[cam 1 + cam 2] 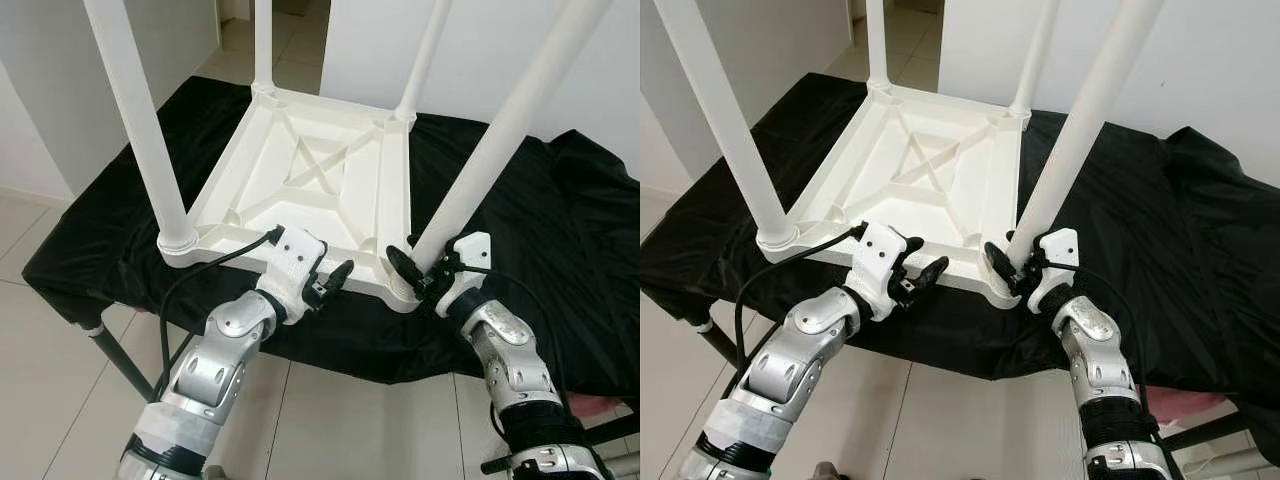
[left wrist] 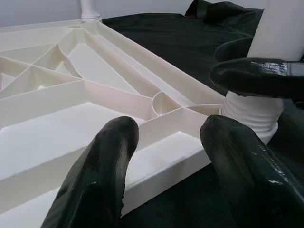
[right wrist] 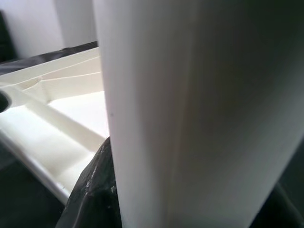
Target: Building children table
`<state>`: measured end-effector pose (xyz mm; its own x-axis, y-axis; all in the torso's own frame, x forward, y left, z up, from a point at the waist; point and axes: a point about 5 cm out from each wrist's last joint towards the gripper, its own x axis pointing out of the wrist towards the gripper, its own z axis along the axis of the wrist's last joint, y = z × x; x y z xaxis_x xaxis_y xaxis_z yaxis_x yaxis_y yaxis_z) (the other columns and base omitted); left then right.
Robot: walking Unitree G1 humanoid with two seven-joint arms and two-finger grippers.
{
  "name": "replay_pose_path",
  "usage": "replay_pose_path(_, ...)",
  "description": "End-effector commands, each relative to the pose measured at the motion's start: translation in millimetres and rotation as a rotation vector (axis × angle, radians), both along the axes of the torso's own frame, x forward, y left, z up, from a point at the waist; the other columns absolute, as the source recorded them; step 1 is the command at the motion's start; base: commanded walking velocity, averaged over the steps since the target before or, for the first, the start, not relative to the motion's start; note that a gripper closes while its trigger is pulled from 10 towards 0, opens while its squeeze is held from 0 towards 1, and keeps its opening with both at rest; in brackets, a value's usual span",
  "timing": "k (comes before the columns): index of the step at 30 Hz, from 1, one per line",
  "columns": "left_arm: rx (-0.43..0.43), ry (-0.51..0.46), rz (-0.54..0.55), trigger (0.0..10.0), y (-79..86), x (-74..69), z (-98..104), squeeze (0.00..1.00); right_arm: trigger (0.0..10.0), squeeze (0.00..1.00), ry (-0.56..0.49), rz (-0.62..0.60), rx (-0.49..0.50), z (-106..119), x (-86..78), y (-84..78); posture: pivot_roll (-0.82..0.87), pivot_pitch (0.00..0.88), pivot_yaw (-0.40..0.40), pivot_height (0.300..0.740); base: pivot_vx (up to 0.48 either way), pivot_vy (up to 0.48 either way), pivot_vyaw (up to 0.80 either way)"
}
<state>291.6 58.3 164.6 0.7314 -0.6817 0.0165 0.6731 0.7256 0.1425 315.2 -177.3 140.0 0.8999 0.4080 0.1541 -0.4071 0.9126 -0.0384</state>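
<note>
A white children's table top (image 1: 310, 170) lies upside down on a black-draped work table (image 1: 560, 250), with its legs pointing up. My right gripper (image 1: 415, 268) is shut around the base of the near right leg (image 1: 500, 140), just above its threaded collar (image 2: 251, 111). In the right wrist view that leg (image 3: 190, 114) sits between the fingers (image 3: 92, 190). My left gripper (image 1: 332, 280) hovers open at the top's front rim (image 2: 156, 166), a little left of that corner, holding nothing. The near left leg (image 1: 140, 130) stands in its corner socket.
Two far legs (image 1: 263, 40) (image 1: 425, 55) rise at the back corners. The black cloth hangs over the work table's front edge above a tiled floor (image 1: 340, 420). A grey metal support leg (image 1: 120, 360) slants under the left side. White walls stand close behind.
</note>
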Motion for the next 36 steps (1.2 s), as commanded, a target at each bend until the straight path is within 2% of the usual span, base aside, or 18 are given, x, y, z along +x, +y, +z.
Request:
replay_pose_path(1, 0.008, 0.024, -0.039, 10.0, -4.5, -3.9, -4.6, 0.00, 10.0, 0.00, 0.032, -0.070, 0.015, -7.2, -1.9, -7.5, 0.05, 0.099, -0.079, 0.740, 0.000, 0.000, 0.00)
replay_pose_path(3, 0.005, 0.027, -0.040, 10.0, -4.9, -4.3, -5.1, 0.00, 10.0, 0.00, 0.028, -0.164, 0.059, -6.3, -4.5, -6.1, 0.04, 0.102, -0.079, 0.740, 0.000, 0.000, 0.00)
replay_pose_path(7, 0.004, 0.028, -0.041, 10.0, -5.0, -4.7, -5.2, 0.00, 10.0, 0.00, 0.025, -0.187, 0.075, -5.6, -5.8, -5.2, 0.04, 0.102, -0.080, 0.740, 0.000, 0.000, 0.00)
replay_pose_path(11, 0.002, 0.031, -0.042, 10.0, -5.0, -5.3, -5.6, 0.00, 10.0, 0.00, 0.019, -0.263, 0.112, -4.4, -12.0, 3.4, 0.04, 0.107, -0.082, 0.740, 0.000, 0.000, 0.00)
replay_pose_path(12, 0.003, 0.032, -0.043, 10.0, -5.2, -5.3, -6.0, 0.00, 10.0, 0.00, 0.014, -0.345, 0.133, -4.5, -16.3, 6.9, 0.04, 0.107, -0.084, 0.740, 0.000, 0.000, 0.00)
replay_pose_path(13, 0.003, 0.032, -0.043, 10.0, -5.2, -5.3, -6.0, 0.00, 10.0, 0.00, 0.014, -0.345, 0.133, -4.5, -16.3, 6.9, 0.04, 0.107, -0.084, 0.740, 0.000, 0.000, 0.00)
replay_pose_path(14, 0.002, 0.031, -0.041, 10.0, -5.4, -5.3, -5.7, 0.00, 10.0, 0.00, 0.052, -0.518, 0.194, -10.9, -25.2, 16.6, 0.05, 0.110, -0.090, 0.740, 0.000, 0.000, 0.00)
replay_pose_path(15, 0.001, 0.031, -0.039, 10.0, -5.4, -5.0, -5.3, 0.00, 10.0, 0.00, 0.067, -0.565, 0.211, -12.9, -27.7, 20.6, 0.05, 0.110, -0.090, 0.740, 0.000, 0.000, 0.00)
replay_pose_path(17, 0.001, 0.031, -0.039, 10.0, -5.4, -5.0, -5.3, 0.00, 10.0, 0.00, 0.067, -0.565, 0.211, -12.9, -27.7, 20.6, 0.05, 0.110, -0.090, 0.740, 0.000, 0.000, 0.00)
replay_pose_path(18, -0.001, 0.031, -0.038, 10.0, -5.3, -5.3, -5.1, 0.00, 10.0, 0.00, 0.091, -0.567, 0.233, -15.3, -28.8, 27.5, 0.05, 0.111, -0.090, 0.740, 0.000, 0.000, 0.00)
replay_pose_path(21, -0.002, 0.032, -0.041, 10.0, -5.8, -6.6, -5.5, 0.00, 10.0, 0.00, 0.074, -0.524, 0.225, -12.0, -29.8, 34.8, 0.04, 0.112, -0.086, 0.740, 0.000, 0.000, 0.00)
replay_pose_path(30, 0.005, 0.029, -0.045, 10.0, -4.8, -5.9, -5.0, 0.00, 10.0, 0.00, 0.087, -0.525, 0.217, -9.6, -33.9, 39.4, 0.05, 0.105, -0.091, 0.740, 0.000, 0.000, 0.00)
replay_pose_path(31, 0.007, 0.029, -0.045, 10.0, -5.0, -6.1, -5.3, 0.00, 10.0, 0.07, 0.090, -0.529, 0.220, -9.4, -33.9, 39.6, 0.05, 0.103, -0.093, 0.740, 0.000, 0.000, 0.00)
replay_pose_path(32, 0.007, 0.029, -0.045, 10.0, -5.0, -6.1, -5.3, 0.00, 10.0, 0.07, 0.090, -0.529, 0.220, -9.4, -33.9, 39.6, 0.05, 0.103, -0.093, 0.740, 0.000, 0.000, 0.00)
replay_pose_path(33, 0.010, 0.028, -0.046, 10.0, -5.3, -6.4, -5.5, 0.00, 10.0, 0.61, 0.092, -0.529, 0.222, -9.1, -34.0, 39.8, 0.05, 0.102, -0.093, 0.740, 0.000, 0.000, 0.00)
replay_pose_path(34, 0.010, 0.028, -0.046, 10.0, -5.3, -6.4, -5.5, 0.00, 10.0, 0.61, 0.092, -0.529, 0.222, -9.1, -34.0, 39.8, 0.05, 0.102, -0.093, 0.740, 0.000, 0.000, 0.00)
replay_pose_path(35, 0.010, 0.028, -0.047, 10.0, -5.6, -6.8, -5.5, 0.00, 10.0, 1.00, 0.089, -0.517, 0.224, -8.4, -33.8, 40.2, 0.05, 0.100, -0.093, 0.740, 0.000, 0.000, 0.00)
replay_pose_path(36, 0.010, 0.028, -0.047, 10.0, -5.6, -6.8, -5.5, 0.00, 10.0, 1.00, 0.089, -0.517, 0.224, -8.4, -33.8, 40.2, 0.05, 0.100, -0.093, 0.740, 0.000, 0.000, 0.00)
